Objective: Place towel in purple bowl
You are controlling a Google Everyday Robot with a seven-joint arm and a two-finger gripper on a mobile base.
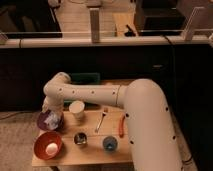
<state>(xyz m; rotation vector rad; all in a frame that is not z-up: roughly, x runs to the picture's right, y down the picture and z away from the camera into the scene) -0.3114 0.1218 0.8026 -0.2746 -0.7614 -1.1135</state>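
The purple bowl [45,121] sits at the left edge of the wooden table [90,150]. A crumpled white towel [51,119] lies inside it. My white arm reaches from the lower right across the table and bends down over the bowl. My gripper [51,109] is right above the towel, at the bowl's far rim. Whether it holds the towel I cannot tell.
A white cup [77,111] stands just right of the bowl. A red bowl [48,146] with a pale object in it sits at the front left. A small metal cup [79,139], a blue cup [110,144], a fork [101,120], an orange tool [121,125] and a green box [84,79] lie around.
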